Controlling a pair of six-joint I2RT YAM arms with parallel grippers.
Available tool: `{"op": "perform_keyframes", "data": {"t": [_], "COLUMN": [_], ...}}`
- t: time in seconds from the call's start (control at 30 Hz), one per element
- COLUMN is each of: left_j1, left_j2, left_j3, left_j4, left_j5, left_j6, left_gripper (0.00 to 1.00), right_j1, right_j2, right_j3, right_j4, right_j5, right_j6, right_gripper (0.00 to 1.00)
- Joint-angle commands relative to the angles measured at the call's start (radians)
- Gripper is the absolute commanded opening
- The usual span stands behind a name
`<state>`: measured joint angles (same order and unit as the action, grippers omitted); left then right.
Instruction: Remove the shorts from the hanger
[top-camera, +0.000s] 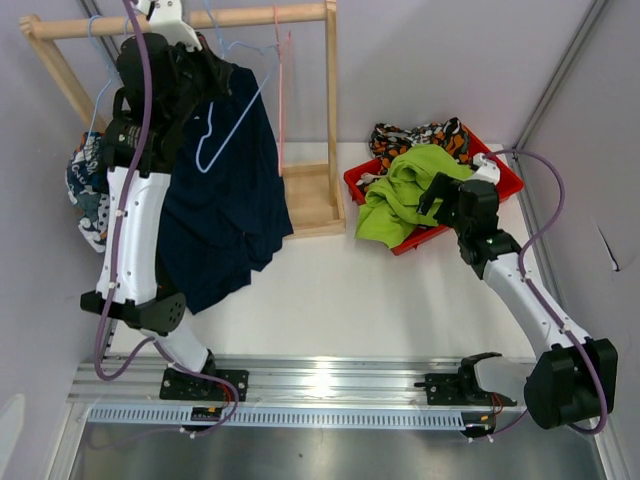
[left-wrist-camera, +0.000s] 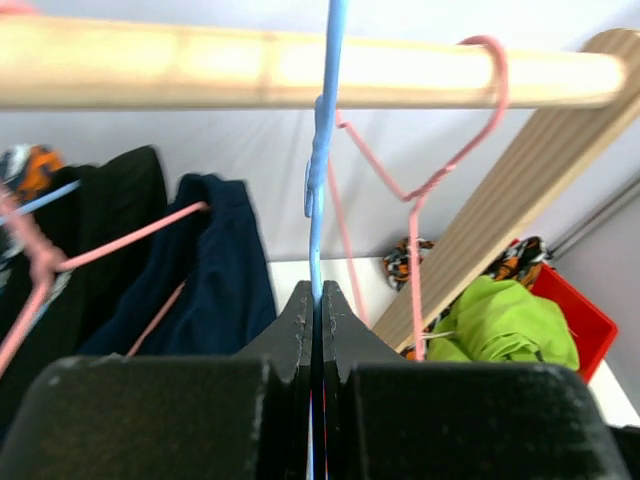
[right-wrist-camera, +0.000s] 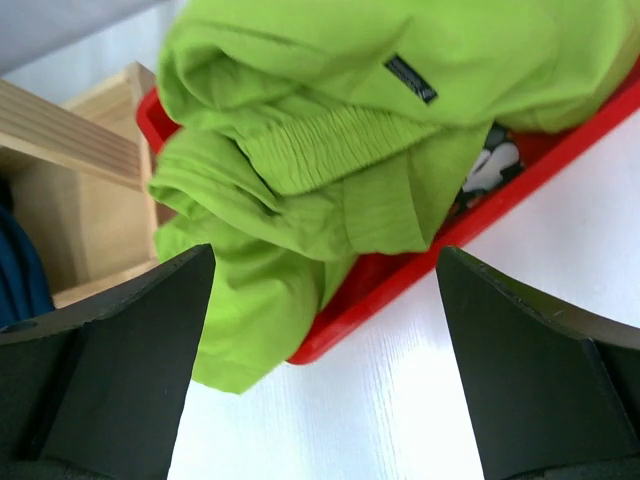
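Left gripper (left-wrist-camera: 316, 292) clamps hanger (left-wrist-camera: 321, 180) — right gripper (right-wrist-camera: 325, 258) spread over lime shorts (right-wrist-camera: 330, 150).

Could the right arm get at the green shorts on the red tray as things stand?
Probably yes: the right gripper hovers open right at the green shorts, with nothing between them.

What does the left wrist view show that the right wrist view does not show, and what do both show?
Only the left wrist view: the wooden rail, the left tool shut on the blue hanger, a pink hanger hooked over the rail, and the hanging navy shorts. Only the right wrist view: the open right tool and a dark label on the lime green shorts. Both: the lime green shorts in the red tray.
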<state>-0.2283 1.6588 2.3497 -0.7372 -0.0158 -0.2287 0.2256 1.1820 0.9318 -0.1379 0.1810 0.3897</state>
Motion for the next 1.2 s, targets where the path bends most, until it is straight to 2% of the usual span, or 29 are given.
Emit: {"op": "perform_keyframes", "data": {"t": [0.0, 0.17, 0.37, 0.47, 0.5, 0.57, 0.6, 0.63, 0.7, 0.73, 0.83, 0.97, 1.17], "left_j1": [-0.034, -0.06, -0.074, -0.075, -0.075, -0.075, -0.075, -0.075, -0.075, -0.075, -0.074, -0.022, 0.148], "left_j2": [0.059, 0.133, 0.133, 0.107, 0.096, 0.053, 0.033, 0.012, -0.065, -0.094, -0.195, -0.26, -0.278], "left_j3": [0.078, 0.1, 0.074, 0.068, 0.065, 0.048, 0.037, 0.017, -0.038, -0.081, -0.165, -0.211, -0.24], "left_j4": [0.047, 0.065, 0.096, 0.09, 0.088, 0.076, 0.072, 0.067, 0.062, 0.064, 0.059, 0.019, -0.013], "left_j5": [0.0, -0.027, -0.041, -0.039, -0.038, -0.032, -0.029, -0.029, -0.035, -0.041, -0.082, -0.171, -0.105], "left_j6": [-0.023, -0.038, -0.043, -0.04, -0.037, -0.023, -0.015, -0.009, 0.014, 0.023, 0.071, 0.127, 0.111], "left_gripper": [0.0, 0.0, 0.0, 0.05, 0.08, 0.23, 0.31, 0.45, 0.58, 0.71, 0.84, 0.9, 0.92], "right_j1": [0.008, 0.008, 0.009, 0.017, 0.02, 0.032, 0.035, 0.038, 0.049, 0.052, 0.064, 0.08, 0.112], "right_j2": [-0.038, -0.067, -0.087, -0.1, -0.104, -0.108, -0.111, -0.114, -0.13, -0.136, -0.159, -0.188, -0.235], "right_j3": [-0.034, -0.059, -0.086, -0.103, -0.106, -0.11, -0.11, -0.11, -0.111, -0.113, -0.119, -0.125, -0.143], "right_j4": [0.018, 0.006, 0.004, 0.009, 0.008, 0.001, -0.002, -0.008, -0.015, -0.022, -0.035, -0.058, -0.088], "right_j5": [-0.014, -0.012, -0.034, -0.037, -0.035, -0.028, -0.025, -0.018, -0.014, -0.009, -0.005, 0.005, 0.017], "right_j6": [0.014, 0.0, 0.0, 0.003, 0.003, 0.006, 0.006, 0.003, 0.003, 0.002, 0.001, 0.0, 0.005], "right_gripper": [0.99, 1.0, 0.99, 0.99, 1.0, 0.99, 1.0, 0.99, 0.99, 0.99, 0.99, 0.99, 0.99]}}
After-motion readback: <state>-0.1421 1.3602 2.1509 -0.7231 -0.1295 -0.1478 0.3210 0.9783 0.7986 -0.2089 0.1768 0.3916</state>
